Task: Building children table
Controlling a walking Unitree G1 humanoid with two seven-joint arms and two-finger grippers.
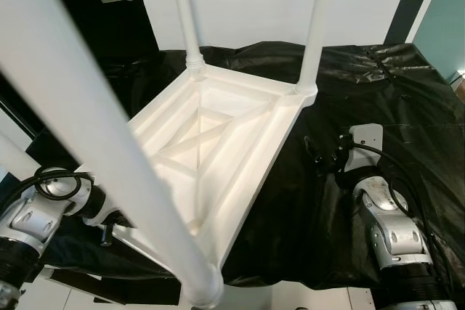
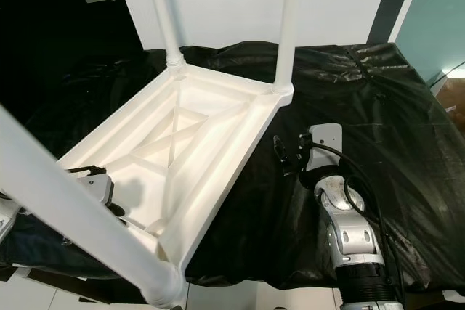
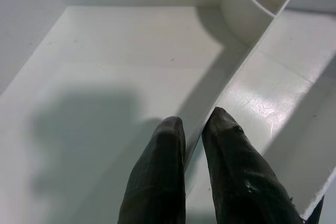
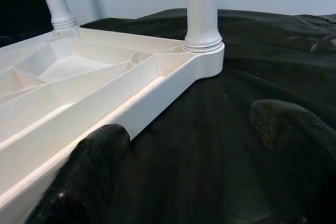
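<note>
Lying upside down on the black-covered counter (image 1: 407, 99), the white children's table (image 1: 218, 143) points its legs (image 1: 314, 27) upward. The left claw (image 3: 191, 145) pinches narrowly onto an underside rib (image 3: 231, 85). The right claw (image 4: 194, 156) spreads wide beside the tabletop's edge.

Your head stereo pair looks forward and down from above near edge of bench (image 1: 407, 99), both eyes sharing upturned white table (image 1: 218, 143). Left wrist camera sits very close, facing along left end effector (image 3: 193, 129) into table's ribbed underside. Right wrist camera looks low across black cover toward far right leg (image 4: 202, 9), past right end effector (image 4: 194, 145).
</note>
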